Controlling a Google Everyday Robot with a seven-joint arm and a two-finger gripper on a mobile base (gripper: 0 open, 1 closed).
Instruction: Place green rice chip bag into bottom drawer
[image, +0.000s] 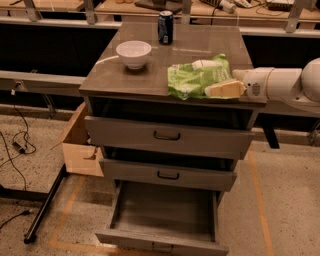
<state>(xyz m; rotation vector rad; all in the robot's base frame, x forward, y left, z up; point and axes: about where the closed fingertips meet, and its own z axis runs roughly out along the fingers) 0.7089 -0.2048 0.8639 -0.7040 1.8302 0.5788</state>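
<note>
Green rice chip bag: flat on counter, right front corner.
Claw: at bag's right edge, in contact; still open, closing.
Bottom drawer: open, directly below.
Risks:
- crinkly film slips from shallow pinch
- bag sags, snags on upper drawer fronts during descent
- early release drops bag on floor

Cabinet top: bowl set at left; can placed behind it, at the rear edge; rice chip bag laid flat at right front. Gripper positioned at the bag's right front edge, reached in from the right. Below the top, three drawers stacked: top drawer, middle drawer, bottom drawer pulled furthest forward. Cardboard box stood on the floor, left of the cabinet.
</note>
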